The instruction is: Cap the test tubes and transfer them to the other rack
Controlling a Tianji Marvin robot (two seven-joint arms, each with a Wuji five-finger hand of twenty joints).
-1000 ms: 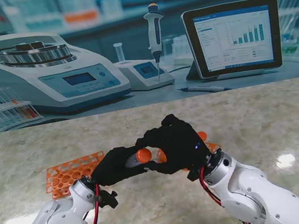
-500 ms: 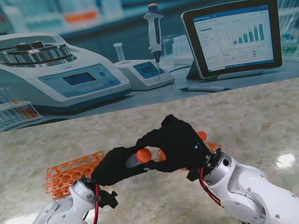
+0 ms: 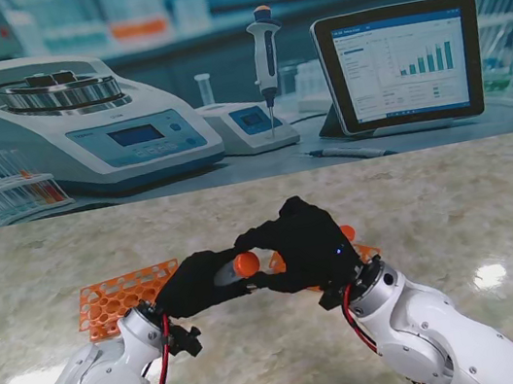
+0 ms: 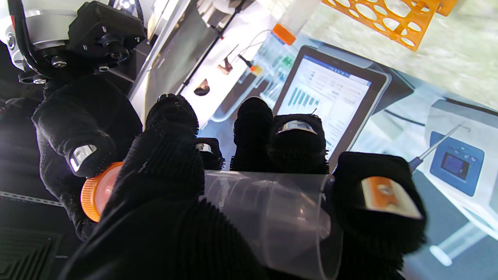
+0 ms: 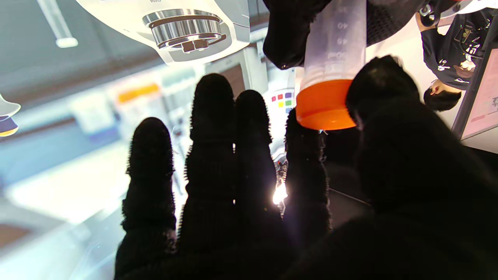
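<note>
My left hand (image 3: 196, 283) is shut on a clear test tube (image 4: 268, 217), held tilted, cap end up, above the table between the two hands. An orange cap (image 3: 246, 265) sits on the tube's end, and my right hand (image 3: 305, 243) pinches that cap (image 5: 325, 104) between thumb and forefinger while its other fingers stand apart. The graduated tube wall (image 5: 337, 42) shows in the right wrist view. An orange rack (image 3: 116, 296) lies on the table by my left hand. A second orange rack (image 3: 363, 251) with an orange-capped tube (image 3: 346, 233) peeks out behind my right hand, mostly hidden.
The marble table (image 3: 456, 208) stretches farther from me toward a backdrop of lab gear: a centrifuge (image 3: 66, 115), a pipette (image 3: 265, 53) and a tablet (image 3: 403, 64). My white forearms rise from both near corners.
Almost nothing has moved. My right hand's fingers have shifted very slightly on the orange cap; both hands stay together over the table.
</note>
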